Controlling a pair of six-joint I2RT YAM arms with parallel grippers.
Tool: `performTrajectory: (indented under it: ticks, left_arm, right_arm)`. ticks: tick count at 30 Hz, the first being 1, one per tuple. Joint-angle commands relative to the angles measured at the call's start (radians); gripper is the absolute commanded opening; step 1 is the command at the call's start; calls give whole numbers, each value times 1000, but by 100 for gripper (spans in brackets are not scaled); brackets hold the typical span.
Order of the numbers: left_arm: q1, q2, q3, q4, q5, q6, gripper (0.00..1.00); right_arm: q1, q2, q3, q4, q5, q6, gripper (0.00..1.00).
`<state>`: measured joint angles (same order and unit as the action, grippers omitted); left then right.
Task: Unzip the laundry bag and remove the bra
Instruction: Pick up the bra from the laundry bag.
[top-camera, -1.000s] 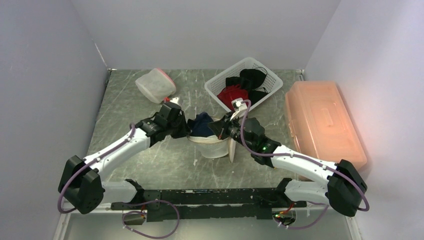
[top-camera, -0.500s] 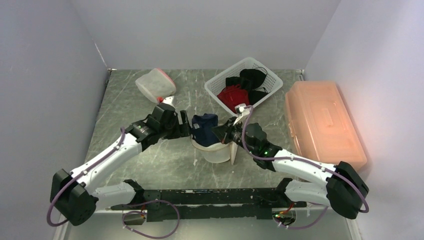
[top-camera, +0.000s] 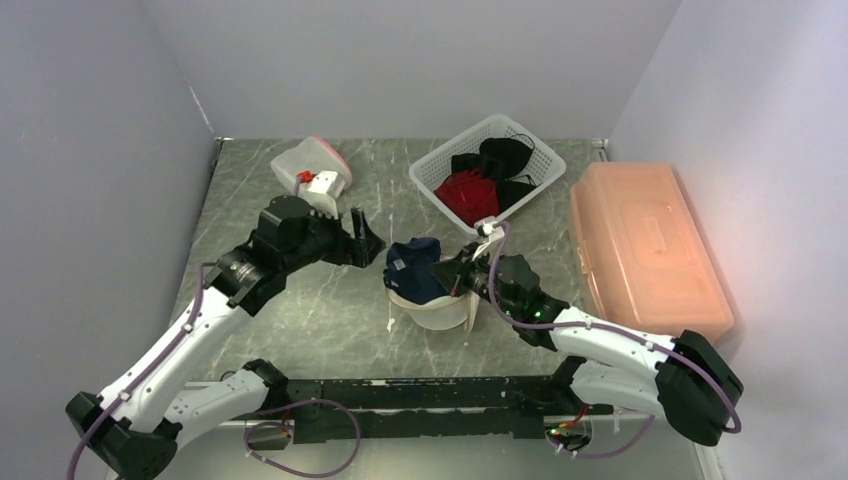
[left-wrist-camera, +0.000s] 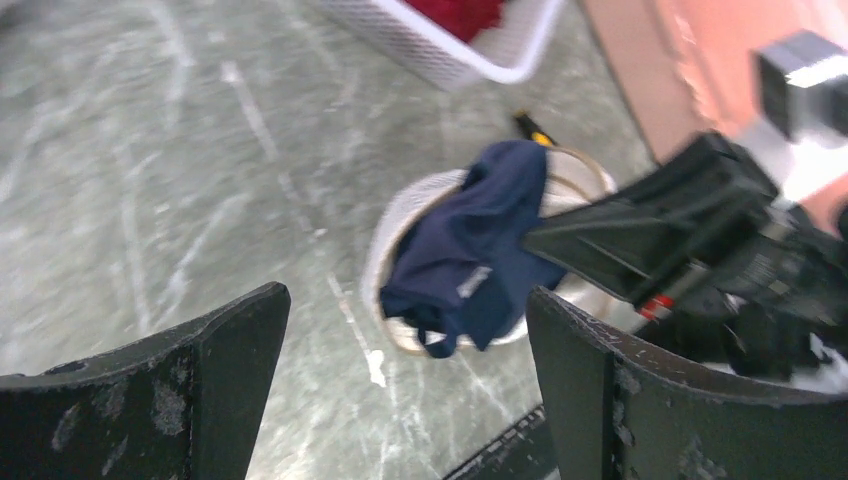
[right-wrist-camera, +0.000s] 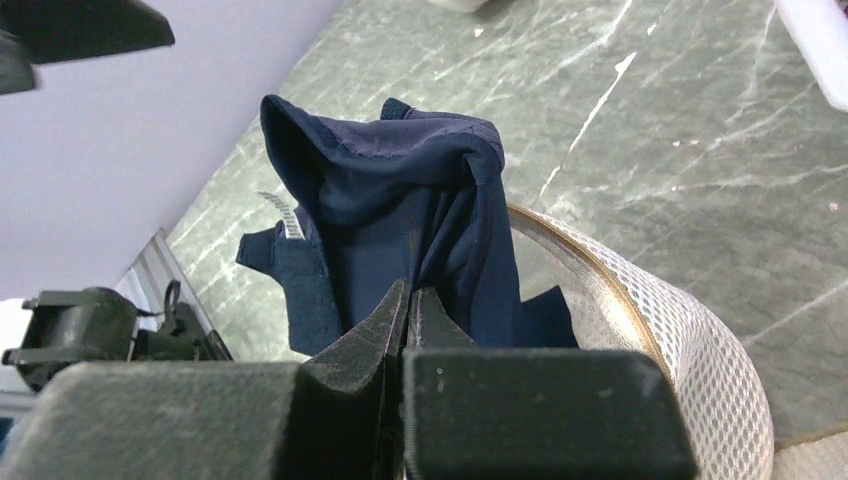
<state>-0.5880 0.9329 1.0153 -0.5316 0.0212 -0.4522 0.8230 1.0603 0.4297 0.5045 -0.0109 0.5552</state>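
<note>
Though not yet clear of its bag, noted navy bra (top-camera: 412, 260) heaped over the open mouth of the white mesh laundry bag (top-camera: 432, 308), mid-surface (top-camera: 300, 310). Zip not visible in any view; mouth judged already open.

Long axis of bra: from the side of the right claw (top-camera: 447, 276) across the hoop rim, drooping over the edge toward the left arm.

Right claw: at the bag's right rim, pressed fully together, tips against the navy fabric in the wrist view. Cannot tell whether a fold is pinched between them.

Left claw (top-camera: 364, 234): spread wide, holding nothing, apart from the bag on its far-left side, pointed toward the bra.

Nearer arm: right. Judged next: draw bra up and off the rim, away from the bag. Possible snag on the hoop.

Counts:
- Navy bra: one.
- Mesh bags: two; second bag (top-camera: 312, 168) at back left, red along its rim.
- White basket (top-camera: 440, 198): one, with red and black garments.
- Orange lidded box (top-camera: 640, 245): one, far right.
</note>
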Motion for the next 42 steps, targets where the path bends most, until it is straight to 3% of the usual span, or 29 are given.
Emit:
performTrajectory:
  ticks: [1,4,20,25,35,36,39,42]
  left_arm:
    - [11,78,18,148,400,71,94]
    - [19,130,-15,244,512,9,94]
    - [40,380,-81,484,742,-131,93]
    - [40,432,-87,524,810,-156,71]
    - [39,466,-100,551,825,-164,10]
    - [39,464,-100,549,819,-163,5]
    - [39,454,-97,534,787,-154,3]
    - [39,436,-91,500,752,-144,3]
  right_arm:
    - [-10,-37,-34,107,-41,-26,0]
    - [-12,-42,-47,126,-58,-27,0]
    - [-13,-62,-59,157,-86,-28,0]
    - [-13,-67,-52,158,-83,-31,0]
    - [-13,-85,-23,112,-118,-40,0]
    - [-13,-91,-15,93,-124,-44,10]
    - [-14,-122,24,1,-144,-60,57]
    - [-13,-160,80,-137,-151,-91,85]
